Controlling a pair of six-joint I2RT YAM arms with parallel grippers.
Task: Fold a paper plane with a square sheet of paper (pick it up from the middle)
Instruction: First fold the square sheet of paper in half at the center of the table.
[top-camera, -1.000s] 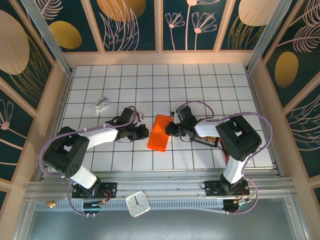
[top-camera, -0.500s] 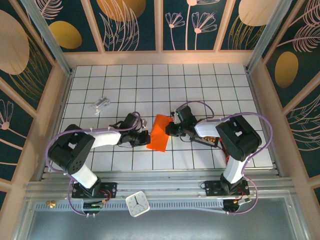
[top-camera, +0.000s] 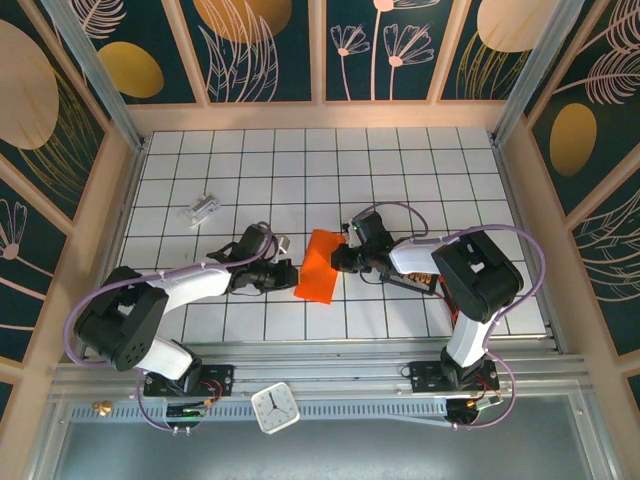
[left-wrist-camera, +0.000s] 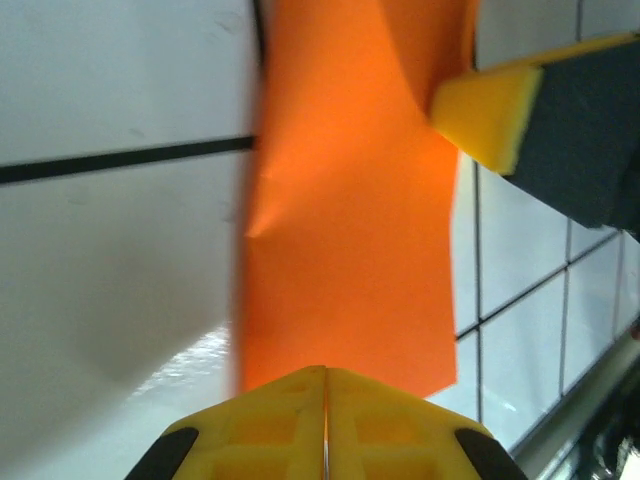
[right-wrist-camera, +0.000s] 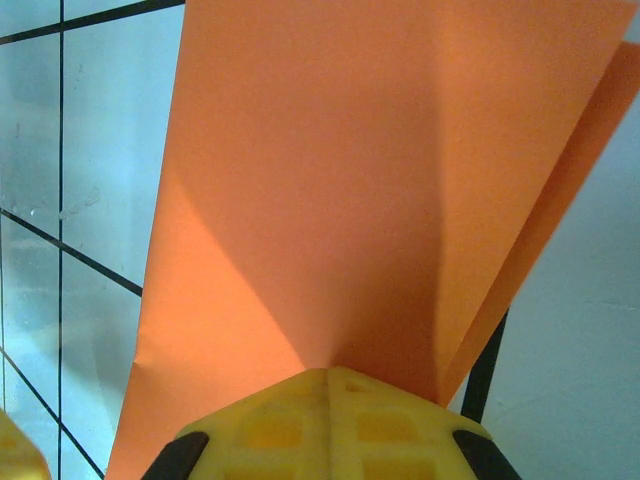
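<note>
Pinching folded orange paper (top-camera: 318, 266), right jaws only.

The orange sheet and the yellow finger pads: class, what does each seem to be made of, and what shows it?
The orange sheet: thin matte paper, most likely; it keeps sharp folds and shows a small dent. The yellow finger pads: probably soft foam or rubber, matte, with moulded square recesses; the look leaves it open.
</note>
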